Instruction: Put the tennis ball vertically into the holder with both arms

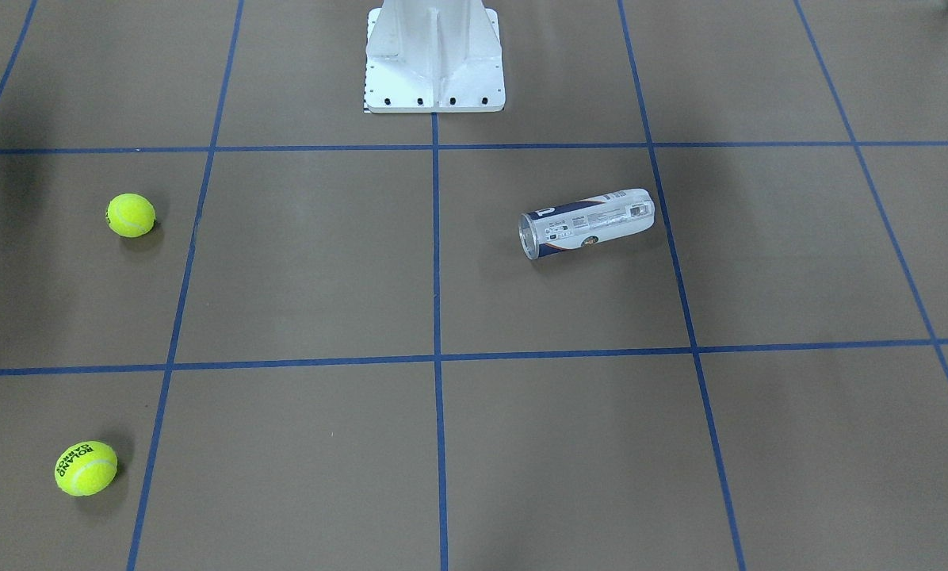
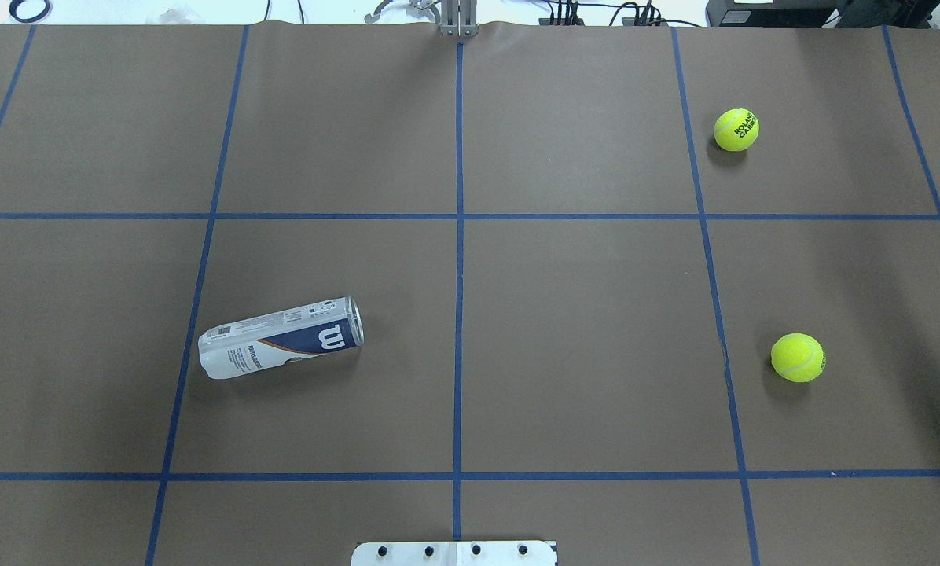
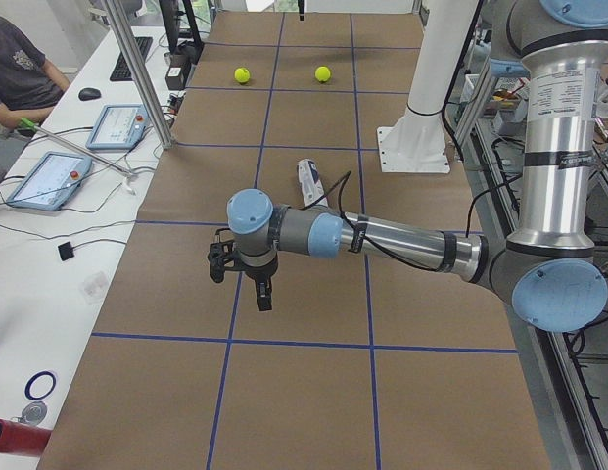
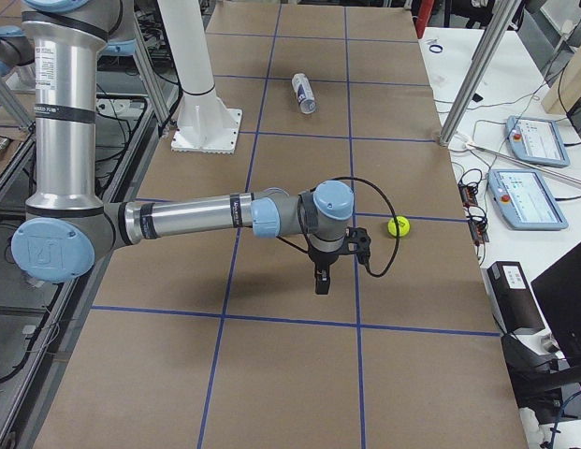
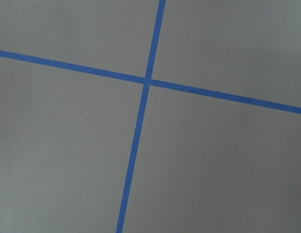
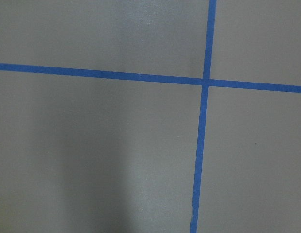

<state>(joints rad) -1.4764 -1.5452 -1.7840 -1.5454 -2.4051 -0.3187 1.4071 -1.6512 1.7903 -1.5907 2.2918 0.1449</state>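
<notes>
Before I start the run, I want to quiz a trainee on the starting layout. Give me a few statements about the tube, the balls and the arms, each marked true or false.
1. The holder lies on its side on the table. True.
2. A tennis ball already sits inside the holder. False: the near ball and the far ball both lie loose on the table, apart from it.
3. Both balls lie on the robot's right half of the table. True.
4. The left gripper grips the holder. False: it hangs over bare table, apart from the holder.
</notes>
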